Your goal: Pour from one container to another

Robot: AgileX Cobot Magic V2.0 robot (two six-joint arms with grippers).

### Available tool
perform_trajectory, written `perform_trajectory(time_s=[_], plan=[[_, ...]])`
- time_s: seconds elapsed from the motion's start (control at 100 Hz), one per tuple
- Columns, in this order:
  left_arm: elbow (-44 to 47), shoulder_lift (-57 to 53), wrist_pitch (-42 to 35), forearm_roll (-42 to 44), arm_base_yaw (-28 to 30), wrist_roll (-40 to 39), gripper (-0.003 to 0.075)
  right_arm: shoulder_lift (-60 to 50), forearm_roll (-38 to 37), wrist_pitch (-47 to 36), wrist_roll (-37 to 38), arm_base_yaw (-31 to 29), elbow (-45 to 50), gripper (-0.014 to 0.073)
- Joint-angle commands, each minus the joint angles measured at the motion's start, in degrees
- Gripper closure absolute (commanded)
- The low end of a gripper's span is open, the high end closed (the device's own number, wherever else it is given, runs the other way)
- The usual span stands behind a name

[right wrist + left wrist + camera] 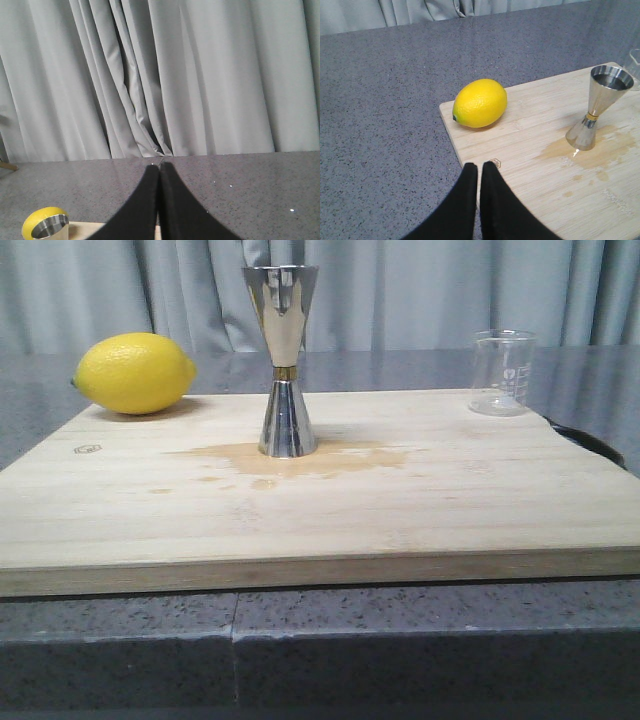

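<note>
A small clear glass beaker (503, 373) with white scale marks stands upright at the far right of the wooden board (320, 510). A shiny metal jigger (285, 360) stands upright mid-board on a wet stain; the left wrist view shows the jigger (600, 107) too, with a sliver of the beaker (635, 62) at the frame edge. Neither arm shows in the front view. My left gripper (479, 166) is shut and empty, hovering by the board's left side. My right gripper (159, 167) is shut and empty, raised, facing the curtain; the jigger rim (49, 226) shows low in its view.
A yellow lemon (135, 372) lies at the board's far left corner, seen as the lemon (480, 102) in the left wrist view. The board rests on a grey speckled counter (320, 640). A dark object (590, 445) pokes out past the board's right edge. Grey curtains hang behind.
</note>
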Motion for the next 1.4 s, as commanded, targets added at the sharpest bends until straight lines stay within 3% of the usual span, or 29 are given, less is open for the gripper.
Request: perform_trajectory(time_s=[0.0, 0.3, 0.47, 0.71, 0.95, 1.03, 1.39], plan=[[-1.56, 0.03, -4.57, -0.39, -0.16, -0.53, 0.0739, 0.17, -0.02, 0.91, -0.08, 0.05, -1.94, 0.0665], [3.35, -4.77, -6.02, 0.69, 2.81, -0.38, 0.0739, 0.17, -0.02, 1.04, -0.08, 0.05, -1.94, 0.0665], [14.54, -14.20, -13.88, 1.36, 8.83, -0.38, 0.0739, 0.17, -0.02, 1.04, -0.08, 0.05, -1.94, 0.0665], [32.06, -27.67, -29.87, 1.48, 12.31, -0.38, 0.0739, 0.17, -0.02, 1.04, -0.08, 0.05, -1.94, 0.0665], [41.86, -36.84, -34.75, 1.97, 14.69, -0.38, 0.0739, 0.17, -0.02, 1.04, -0.08, 0.05, -1.94, 0.0665], [44.53, -36.61, -39.66, 2.73, 14.69, -0.28, 0.0739, 0.17, -0.02, 1.04, -0.08, 0.05, -1.94, 0.0665], [44.36, -36.61, -37.64, 2.83, 14.69, -0.25, 0.0739, 0.17, -0.02, 1.14, -0.08, 0.05, -1.94, 0.0665]])
